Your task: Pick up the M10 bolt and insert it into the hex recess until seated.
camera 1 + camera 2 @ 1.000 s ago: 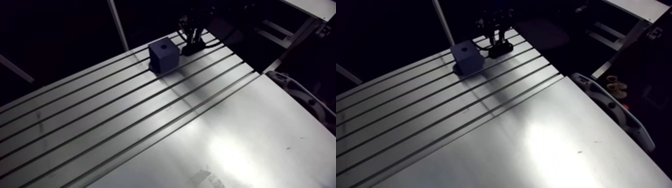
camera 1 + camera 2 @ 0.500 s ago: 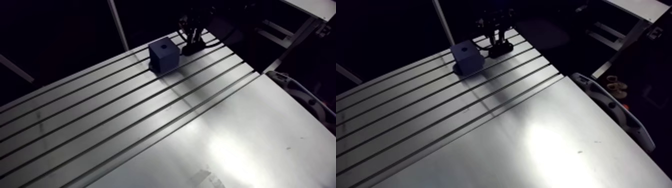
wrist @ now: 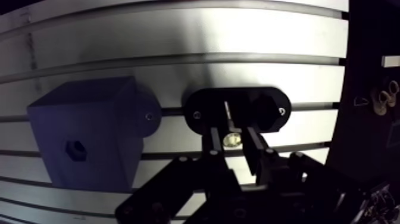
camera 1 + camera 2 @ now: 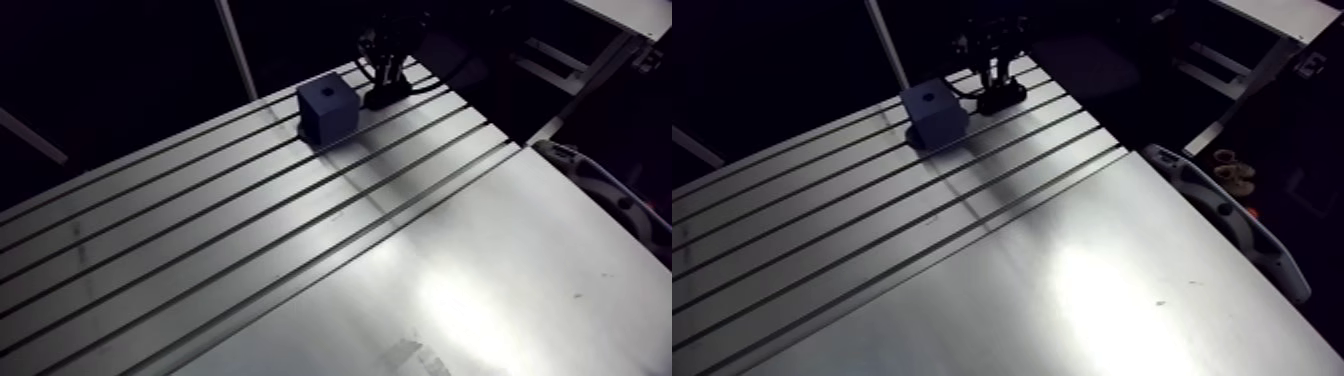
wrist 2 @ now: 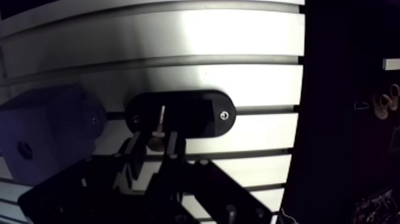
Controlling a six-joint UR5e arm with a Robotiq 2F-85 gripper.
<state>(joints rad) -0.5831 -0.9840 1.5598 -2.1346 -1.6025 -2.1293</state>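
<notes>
In the wrist view, the M10 bolt (image 3: 231,140) stands head-up in a black oval holder (image 3: 262,110) bolted to the slotted table. My gripper (image 3: 232,138) is down over it, and both fingers (image 3: 213,140) stand clear of the bolt head, so it is open around the bolt. The bolt's thin shank runs down into the holder. Beside the holder stands a blue block (image 3: 83,140) with a small hex recess (image 3: 75,149) in its upper face. In the arm view the block (image 4: 327,108) and the gripper (image 4: 385,85) sit close together at the table's far end.
The slotted table (image 4: 200,230) gives way to a smooth plate (image 4: 480,290) on the near right. A white curved part (image 4: 1232,215) lies along the table's right edge. A slanted pale bar (image 4: 235,45) rises behind the block.
</notes>
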